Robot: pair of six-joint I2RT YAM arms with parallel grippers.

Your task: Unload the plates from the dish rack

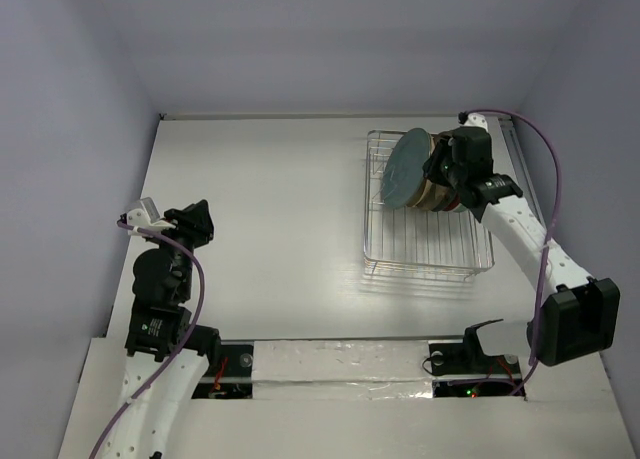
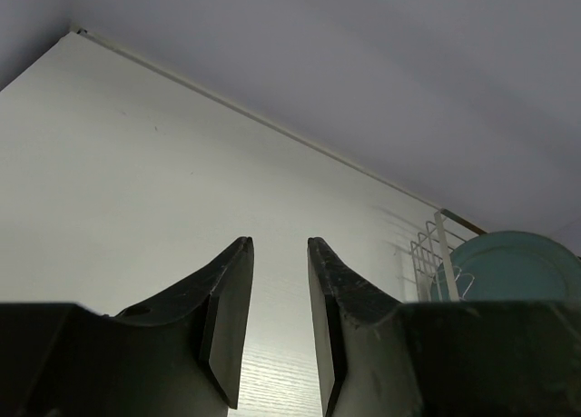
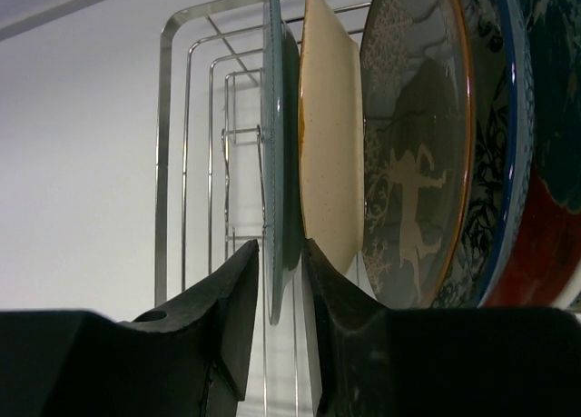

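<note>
Right pincer is at the dish rack now, fingers set either side of the lower rim of the teal plate — the front one of the row standing on edge at the rack's far end. Just behind it stands the cream plate, then the brown reindeer plate, with more packed in beyond. The job here is to take the teal one alone, so the inner finger must slip into that thin gap and not nudge the cream plate. Seat the rim deep between the pads, squeeze firmly, then lift straight up and clear of the wires before swinging out. A tilt could drag the neighbour or catch the rack. The right pincer stands partly open, straddling the rim. A sliver of space seems to show on the outer side, so I judge it not yet clamped, though the angle is tight and I would not swear to it. Over on the other side, the left pincer hangs above the bare table, well apart from the rack — fingers a little parted, nothing between them, touching nothing.
</note>
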